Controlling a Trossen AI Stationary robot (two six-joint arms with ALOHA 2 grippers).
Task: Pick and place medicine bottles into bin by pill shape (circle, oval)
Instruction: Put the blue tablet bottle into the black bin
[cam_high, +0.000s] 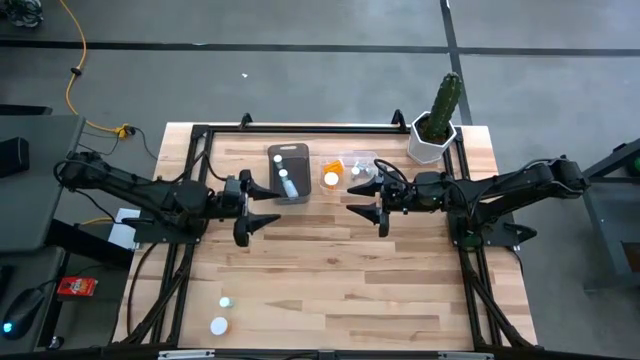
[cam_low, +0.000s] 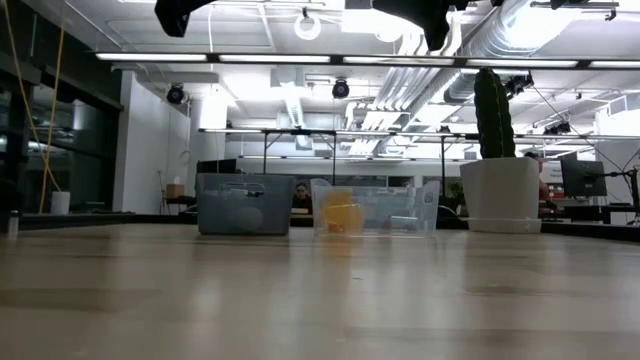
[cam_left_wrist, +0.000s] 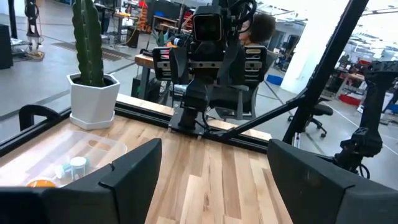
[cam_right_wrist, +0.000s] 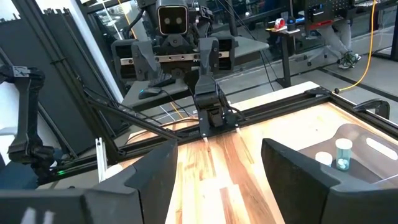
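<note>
High view: two loose bottles (cam_high: 222, 313) stand upright near the table's front left corner, well apart from both arms. The left gripper (cam_high: 262, 205), fingers spread and empty, is the nearer. The grey bin (cam_high: 288, 173) and clear bin (cam_high: 350, 170) already hold bottles. The right gripper (cam_high: 366, 196) hovers spread, empty.

Lighting: bright, even, from overhead strip lights (cam_low: 330, 57) in the ceiling — shadows under both arms soft and short on the surface (cam_high: 330, 270). Glare: pale sheen across the near boards in the low view. Focus: low view's foreground wood blurred; wrist views — near dark jaws soft-edged, background room mildly hazy.
</note>
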